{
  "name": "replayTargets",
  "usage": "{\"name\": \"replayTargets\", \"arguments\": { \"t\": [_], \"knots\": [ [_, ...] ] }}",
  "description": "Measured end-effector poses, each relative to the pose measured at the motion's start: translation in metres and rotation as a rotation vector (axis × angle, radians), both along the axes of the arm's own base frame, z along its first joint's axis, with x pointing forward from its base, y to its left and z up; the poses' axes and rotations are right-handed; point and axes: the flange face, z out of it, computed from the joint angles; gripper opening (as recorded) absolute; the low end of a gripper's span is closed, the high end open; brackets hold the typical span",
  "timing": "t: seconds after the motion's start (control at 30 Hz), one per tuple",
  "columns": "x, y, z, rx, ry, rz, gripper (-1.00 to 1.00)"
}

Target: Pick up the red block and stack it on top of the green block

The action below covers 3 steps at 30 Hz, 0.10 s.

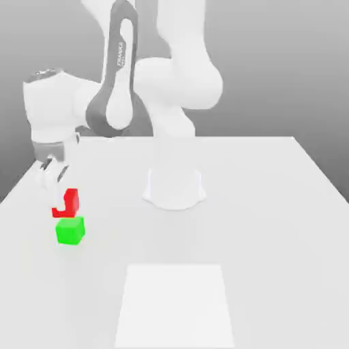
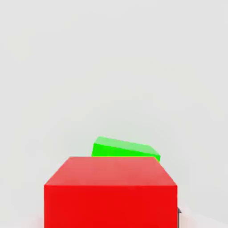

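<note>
I read the gripper [image 1: 60,187] as closed on the red block [image 1: 67,203]; the two fingers clamp the cube from either side, and one pale fingertip [image 1: 52,178] partly covers its upper corner in the exterior view; the red block hangs clear of the desk [image 1: 272,204], held in the air just above the green block [image 1: 70,230]; I cannot tell from the exterior view whether the two cubes touch, though a thin gap seems to separate them. In the hand view the red block [image 2: 110,191] sits close to the lens, with the green block [image 2: 120,149] showing past its far edge, so the two are not squarely aligned. The green block rests on the desk near the edge at the exterior view's left; the arm's white base [image 1: 174,187] stands near the desk's middle; a paler square patch [image 1: 175,303] lies by the near edge.
</note>
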Motion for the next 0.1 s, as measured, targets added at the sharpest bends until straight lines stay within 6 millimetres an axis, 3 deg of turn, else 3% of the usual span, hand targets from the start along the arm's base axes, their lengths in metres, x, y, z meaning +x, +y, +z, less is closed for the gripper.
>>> {"name": "replayTargets", "arguments": {
  "t": [0.03,0.1],
  "knots": [
    [-0.0002,0.0009,-0.0060,-0.001,0.002,0.002,1.00],
    [0.0001,0.0011,-0.0060,-0.001,0.002,0.003,1.00]
  ]
}}
